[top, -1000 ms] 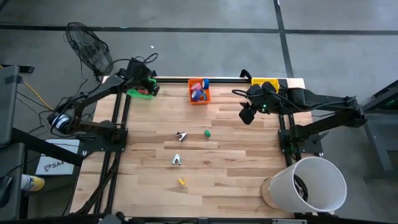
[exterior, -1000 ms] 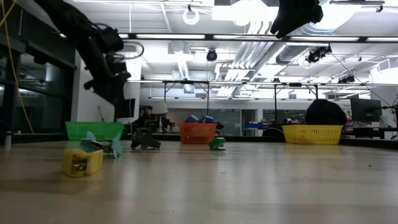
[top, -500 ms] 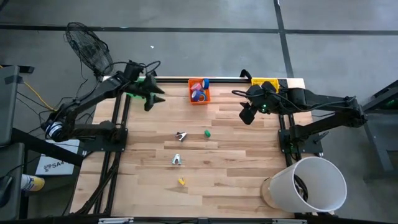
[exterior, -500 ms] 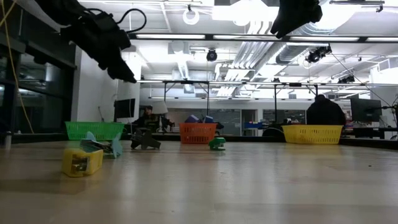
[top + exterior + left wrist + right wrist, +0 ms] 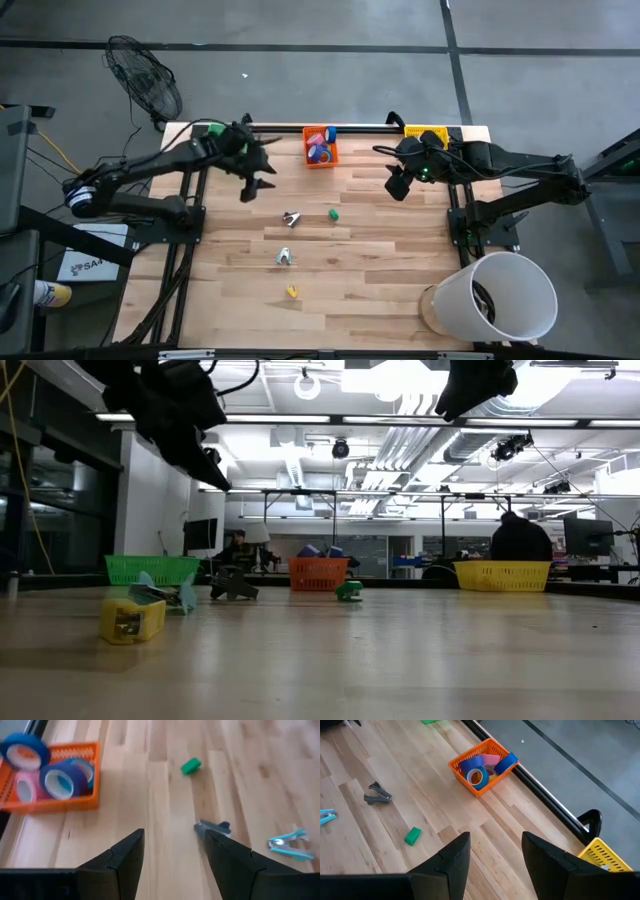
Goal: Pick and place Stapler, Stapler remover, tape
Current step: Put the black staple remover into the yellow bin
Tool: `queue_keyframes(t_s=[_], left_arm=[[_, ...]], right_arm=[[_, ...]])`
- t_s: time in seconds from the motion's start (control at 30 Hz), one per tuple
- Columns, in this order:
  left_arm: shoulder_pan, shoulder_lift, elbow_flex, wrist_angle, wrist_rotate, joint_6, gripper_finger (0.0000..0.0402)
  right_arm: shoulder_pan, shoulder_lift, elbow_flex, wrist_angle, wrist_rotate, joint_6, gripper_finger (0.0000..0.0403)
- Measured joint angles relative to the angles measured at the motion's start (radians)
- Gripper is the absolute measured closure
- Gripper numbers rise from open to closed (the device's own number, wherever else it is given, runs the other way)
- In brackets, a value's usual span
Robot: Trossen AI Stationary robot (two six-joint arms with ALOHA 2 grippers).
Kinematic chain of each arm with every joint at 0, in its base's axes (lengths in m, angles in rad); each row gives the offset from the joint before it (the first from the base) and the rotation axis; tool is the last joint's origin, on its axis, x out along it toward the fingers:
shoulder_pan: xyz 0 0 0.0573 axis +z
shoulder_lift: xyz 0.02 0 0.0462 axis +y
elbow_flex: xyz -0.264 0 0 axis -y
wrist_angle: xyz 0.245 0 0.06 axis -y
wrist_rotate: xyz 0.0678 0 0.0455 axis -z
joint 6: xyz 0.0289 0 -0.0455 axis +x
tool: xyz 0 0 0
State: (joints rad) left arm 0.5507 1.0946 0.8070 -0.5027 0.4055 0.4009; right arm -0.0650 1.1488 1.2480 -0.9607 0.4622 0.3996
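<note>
Your dark metal staple remover (image 5: 291, 217) is lying loose mid-table, with a small green block (image 5: 333, 213) just beside it and a light-blue remover (image 5: 285, 257) nearer you. The tape rolls (image 5: 320, 146) are sitting in the orange mesh bin (image 5: 309, 160) at the far edge. Your left gripper (image 5: 262, 177) is hovering between bin and remover, fingers parted and gripping nothing. The right gripper (image 5: 396, 185) is waiting, also parted and empty. You're risking clipping the green block if you descend off-centre

Table (image 5: 380, 250) seen from directly overhead, level from its edge, orange bin (image 5: 55, 802) shared by both wrist views
</note>
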Motion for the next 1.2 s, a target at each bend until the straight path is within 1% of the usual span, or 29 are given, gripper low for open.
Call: queue_keyframes(t_s=[0.07,0.13,0.27,0.43,0.53,0.7,0.77,0.87,1.07,1.13,1.2], left_arm=[[-0.043,0.000,0.000,-0.005,-0.071,-0.054,0.0194],[-0.084,0.000,0.000,-0.005,-0.108,-0.099,0.0183],[-0.177,0.000,0.000,-0.014,-0.170,-0.195,0.0145],[-0.293,0.000,0.000,-0.077,-0.323,-0.340,0.0106],[-0.361,0.001,0.000,-0.082,-0.424,-0.419,0.0098],[-0.481,0.000,-0.013,-0.076,-0.587,-0.528,0.0097],[-0.521,0.001,-0.035,-0.074,-0.608,-0.568,0.0097],[-0.564,0.001,-0.066,-0.075,-0.606,-0.649,0.0097],[-0.600,0.001,-0.104,-0.067,-0.578,-0.985,0.0097],[-0.599,0.001,-0.104,-0.062,-0.565,-1.031,0.0097],[-0.597,0.001,-0.104,-0.044,-0.571,-1.033,0.0097]], right_arm=[[0.000,0.000,0.000,0.000,0.000,0.000,0.0233],[0.000,0.000,0.000,0.000,-0.005,-0.001,0.0233],[0.000,0.000,0.000,0.000,-0.026,-0.015,0.0233],[0.000,0.000,0.000,-0.022,-0.047,-0.015,0.0233],[0.000,0.000,0.000,-0.046,-0.051,-0.015,0.0233],[0.000,0.000,0.000,-0.080,-0.052,-0.002,0.0233],[0.000,0.000,0.000,-0.091,-0.053,0.007,0.0233],[0.000,0.000,0.000,-0.106,-0.054,0.011,0.0233],[0.000,0.000,0.000,-0.113,-0.054,0.011,0.0233],[0.000,0.000,0.000,-0.113,-0.054,0.008,0.0233],[0.000,0.000,0.000,-0.113,-0.053,0.002,0.0234]])
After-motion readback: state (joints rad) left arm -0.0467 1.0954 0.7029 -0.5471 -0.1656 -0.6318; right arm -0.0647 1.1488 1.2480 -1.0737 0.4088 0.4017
